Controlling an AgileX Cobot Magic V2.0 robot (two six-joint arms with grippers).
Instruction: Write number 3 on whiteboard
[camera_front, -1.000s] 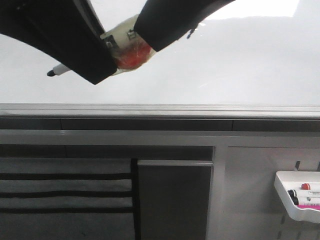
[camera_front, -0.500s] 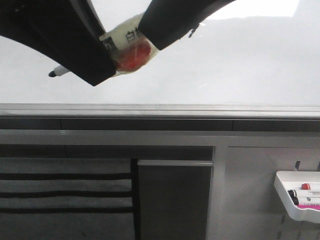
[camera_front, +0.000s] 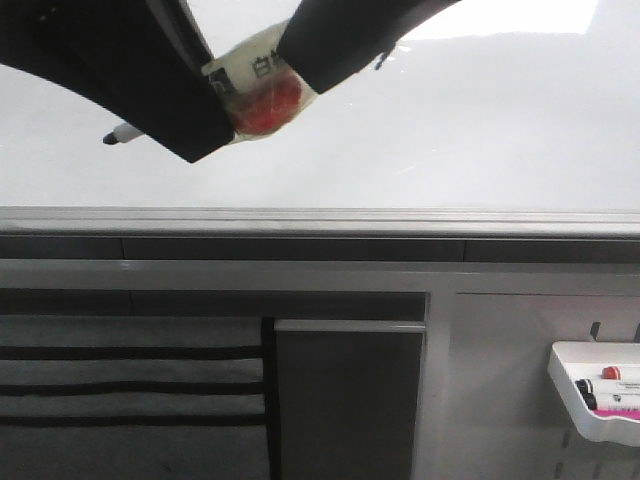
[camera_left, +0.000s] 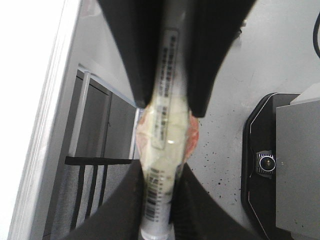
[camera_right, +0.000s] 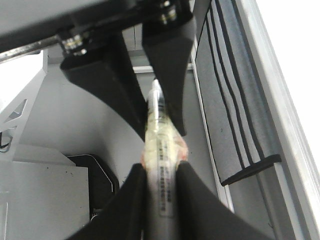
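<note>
We see bright glare washing the whiteboard (camera_front: 480, 120) near its top; both wrist views blur the close black fingers (camera_left: 135, 50).

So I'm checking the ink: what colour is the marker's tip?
Black; the marker's tip shows best in the front view, against the whiteboard.

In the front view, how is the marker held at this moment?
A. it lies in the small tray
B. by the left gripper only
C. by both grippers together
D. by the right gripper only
C: the left gripper and the right gripper both close on the marker, in front of the whiteboard.
</note>
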